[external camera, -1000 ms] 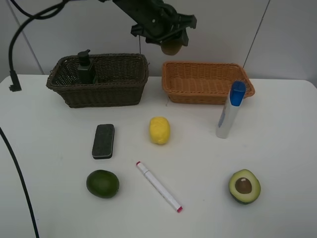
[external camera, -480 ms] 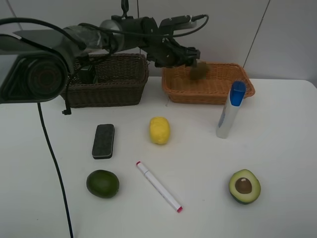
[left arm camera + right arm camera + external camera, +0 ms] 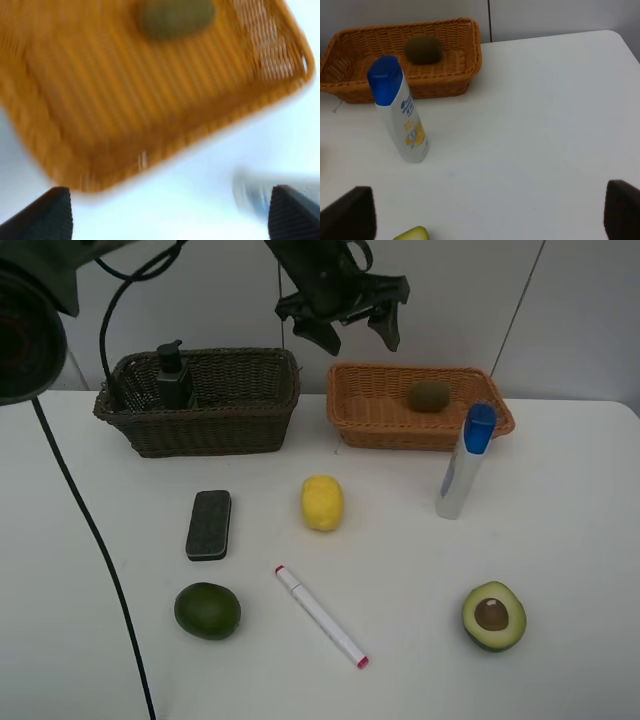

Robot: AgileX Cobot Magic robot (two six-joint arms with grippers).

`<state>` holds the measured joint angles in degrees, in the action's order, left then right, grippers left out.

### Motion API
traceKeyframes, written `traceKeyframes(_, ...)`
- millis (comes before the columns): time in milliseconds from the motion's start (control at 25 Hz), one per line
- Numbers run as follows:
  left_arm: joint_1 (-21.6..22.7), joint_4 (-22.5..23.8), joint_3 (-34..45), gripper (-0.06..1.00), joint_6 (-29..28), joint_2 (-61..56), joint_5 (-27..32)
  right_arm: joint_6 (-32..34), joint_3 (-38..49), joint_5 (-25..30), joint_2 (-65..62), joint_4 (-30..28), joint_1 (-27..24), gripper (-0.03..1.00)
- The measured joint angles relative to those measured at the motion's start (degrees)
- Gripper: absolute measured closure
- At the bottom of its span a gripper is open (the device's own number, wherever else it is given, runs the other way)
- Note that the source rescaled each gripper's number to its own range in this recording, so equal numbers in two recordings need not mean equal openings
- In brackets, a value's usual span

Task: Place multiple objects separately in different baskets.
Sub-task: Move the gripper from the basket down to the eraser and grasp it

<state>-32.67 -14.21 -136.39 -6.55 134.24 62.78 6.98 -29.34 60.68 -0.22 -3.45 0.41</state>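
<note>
Firstly, dark brown basket [image 3: 210, 430]: set behind and to the left of the yellow lemon [image 3: 322, 503], from which every place below is reckoned.
Dark green pump bottle [image 3: 172, 375]: stood upright in the left end of that basket.
Black eraser block [image 3: 208, 525]: laid flat left of the lemon, apart from it.
Whole green avocado [image 3: 207, 610]: placed left of the lemon, nearer the front.
White pink-tipped marker [image 3: 320, 617]: laid slantwise just in front of the lemon.
Left gripper [image 3: 358, 335]: held high behind the lemon, jaws spread wide, nothing gripped.
Light orange basket [image 3: 400, 428]: set behind and right of the lemon.
Brown kiwi [image 3: 429, 396]: lodged inside the orange basket, toward its right end.
Blue-capped white tube [image 3: 465, 465]: stood on end right of the lemon.
Halved avocado [image 3: 494, 616]: laid cut face up, right of the lemon, nearer the front.
Right gripper [image 3: 487, 215]: seen only from its own wrist, over the table [image 3: 545, 125] on the tube's side of the lemon; fingers parted fully, nothing gripped.
</note>
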Motion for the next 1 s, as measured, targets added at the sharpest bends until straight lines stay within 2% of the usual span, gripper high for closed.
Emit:
traceKeyframes(80, 0.0, 1.9, -0.1, -0.05, -1.6, -2.4, 4.9, 0.0, 0.0, 0.0, 0.0, 0.0, 0.0, -0.03)
traceKeyframes(280, 0.0, 3.5, 5.5, -0.05, -3.6, -8.2, 5.9, 0.0, 0.0, 0.0, 0.0, 0.0, 0.0, -0.03)
traceKeyframes(440, 0.0, 6.3, 19.3, -0.05, -5.0, -18.3, 5.8, 0.0, 0.0, 0.0, 0.0, 0.0, 0.0, -0.03)
traceKeyframes(600, 0.0, 11.3, 36.7, -0.05, -10.6, -30.6, 5.7, 0.0, 0.0, 0.0, 0.0, 0.0, 0.0, -0.03)
traceKeyframes(680, 0.0, 12.2, 44.7, -0.05, -14.1, -34.5, 5.7, 0.0, 0.0, 0.0, 0.0, 0.0, 0.0, -0.03)
traceKeyframes(880, 0.3, 15.8, 59.7, -0.05, -20.7, -35.6, 4.5, 0.0, 0.0, 0.0, 0.0, 0.0, 0.0, -0.03)
traceKeyframes(1000, 1.3, 16.4, 63.4, -0.05, -21.9, -33.1, -0.7, 0.0, 0.0, 0.0, 0.0, 0.0, 0.0, -0.03)
